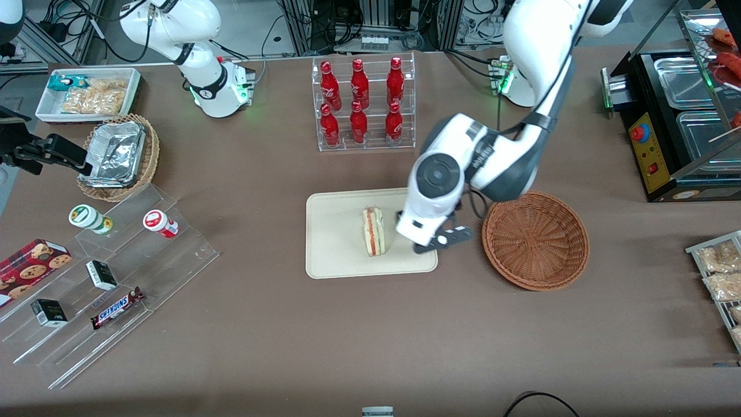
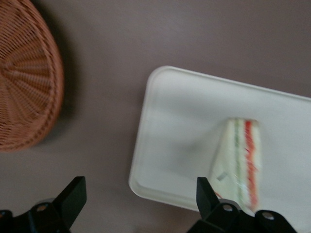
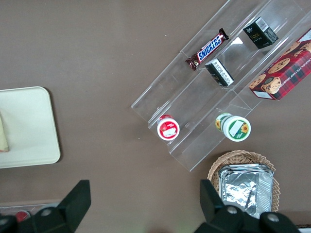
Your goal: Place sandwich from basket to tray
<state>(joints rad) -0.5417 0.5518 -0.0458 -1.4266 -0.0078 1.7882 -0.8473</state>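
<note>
The sandwich (image 1: 373,231) (image 2: 240,160) stands on its edge on the cream tray (image 1: 336,249) (image 2: 184,116), striped filling facing up. My left gripper (image 1: 414,234) (image 2: 140,187) hovers open above the tray's rim on the side toward the basket. Nothing is between its fingers, and both fingers are well above the sandwich and off to its side. The reddish-brown wicker basket (image 1: 535,240) (image 2: 24,77) sits empty beside the tray, toward the working arm's end of the table. The right wrist view catches a corner of the tray (image 3: 29,126).
A clear rack of red bottles (image 1: 362,104) stands farther from the front camera than the tray. Toward the parked arm's end are a stepped acrylic shelf (image 1: 116,278) with snacks, a tan basket holding a foil container (image 1: 118,153) and a white snack box (image 1: 87,92). A food warmer (image 1: 677,116) stands at the working arm's end.
</note>
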